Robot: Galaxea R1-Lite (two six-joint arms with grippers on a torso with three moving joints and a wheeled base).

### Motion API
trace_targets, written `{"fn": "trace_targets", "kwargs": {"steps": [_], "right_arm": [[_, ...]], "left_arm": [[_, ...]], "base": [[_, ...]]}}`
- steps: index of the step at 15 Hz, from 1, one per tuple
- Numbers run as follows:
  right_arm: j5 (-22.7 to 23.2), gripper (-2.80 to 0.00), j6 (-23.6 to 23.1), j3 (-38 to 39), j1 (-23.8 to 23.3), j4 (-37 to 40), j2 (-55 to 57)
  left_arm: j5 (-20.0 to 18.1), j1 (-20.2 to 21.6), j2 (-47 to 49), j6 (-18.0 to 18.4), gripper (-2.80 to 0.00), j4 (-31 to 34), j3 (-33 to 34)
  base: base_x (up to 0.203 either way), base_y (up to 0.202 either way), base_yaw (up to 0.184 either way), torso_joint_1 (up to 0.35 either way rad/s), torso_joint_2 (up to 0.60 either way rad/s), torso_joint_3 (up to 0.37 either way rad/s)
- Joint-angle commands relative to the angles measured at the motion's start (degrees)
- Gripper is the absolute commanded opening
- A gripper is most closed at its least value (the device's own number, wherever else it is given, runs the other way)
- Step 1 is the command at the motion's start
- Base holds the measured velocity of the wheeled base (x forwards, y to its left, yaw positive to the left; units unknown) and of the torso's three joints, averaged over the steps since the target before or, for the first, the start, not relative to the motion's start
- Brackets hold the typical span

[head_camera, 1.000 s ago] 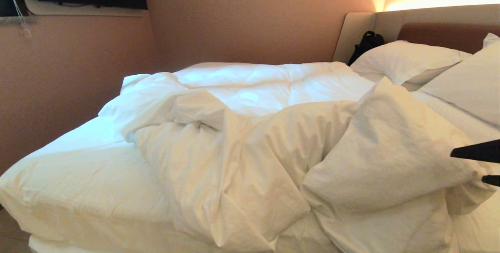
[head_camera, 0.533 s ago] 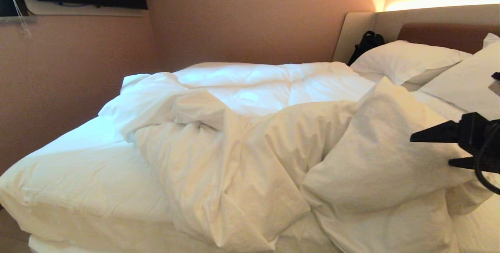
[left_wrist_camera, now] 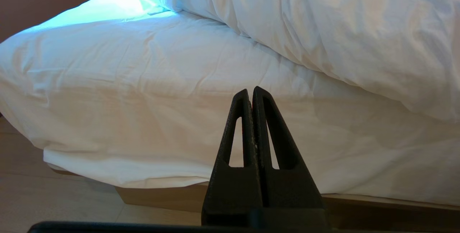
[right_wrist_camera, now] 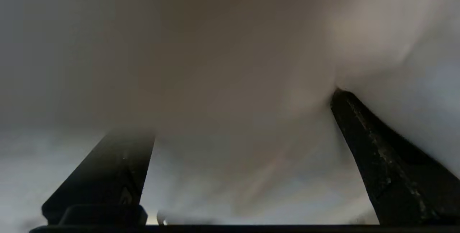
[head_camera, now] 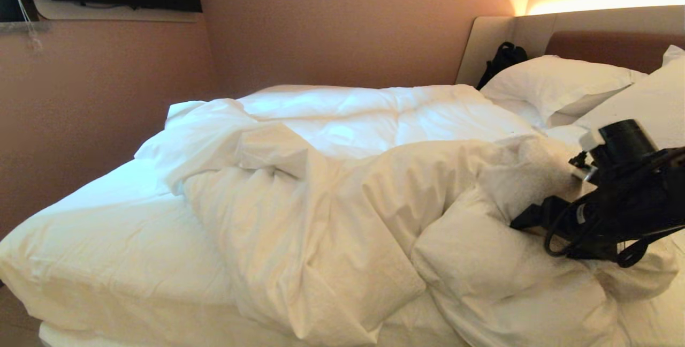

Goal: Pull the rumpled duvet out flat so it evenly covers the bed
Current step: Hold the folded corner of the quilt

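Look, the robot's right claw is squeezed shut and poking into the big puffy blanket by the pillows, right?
Not quite. The right gripper is wide open, not shut: the right wrist view shows its two fingers spread far apart with the duvet bulging between them. The rest is right: it pushes into the duvet near the pillows.

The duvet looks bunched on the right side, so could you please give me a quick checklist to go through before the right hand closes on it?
1. Right hand open: ok, its fingers stand wide apart in the right wrist view.
2. Fabric between its fingers: ok, white cloth fills the gap there.
3. Right hand at the duvet: ok, it is pressed into the raised fold on the right in the head view.
4. What it would pinch is duvet only, not the sheet under it: cannot tell.
5. Left hand out of the way: ok, shut and low beside the bed.
6. Pillows off the duvet: cannot tell.
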Motion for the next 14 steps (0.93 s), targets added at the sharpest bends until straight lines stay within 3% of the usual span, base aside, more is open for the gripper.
{"fn": "trace_targets", "kwargs": {"steps": [1,5,7,14], "right_arm": [[4.71,0.0,0.35,1.97,-1.74,-15.34,5.64],[16.95,0.0,0.95,2.9,-8.59,-21.89,13.17],[22.02,0.0,1.84,3.45,-9.07,-23.88,14.85],[22.64,0.0,1.8,7.8,-9.08,-33.1,17.17]], "left_arm": [[0.0,0.02,0.04,-0.01,-2.8,0.0,0.02],[0.0,0.02,0.04,-0.01,-2.8,0.0,0.02],[0.0,0.02,0.04,-0.01,-2.8,0.0,0.02],[0.0,0.02,0.04,-0.01,-2.8,0.0,0.02]], "base": [[0.0,0.0,0.0,0.0,0.0,0.0],[0.0,0.0,0.0,0.0,0.0,0.0],[0.0,0.0,0.0,0.0,0.0,0.0],[0.0,0.0,0.0,0.0,0.0,0.0]]}}
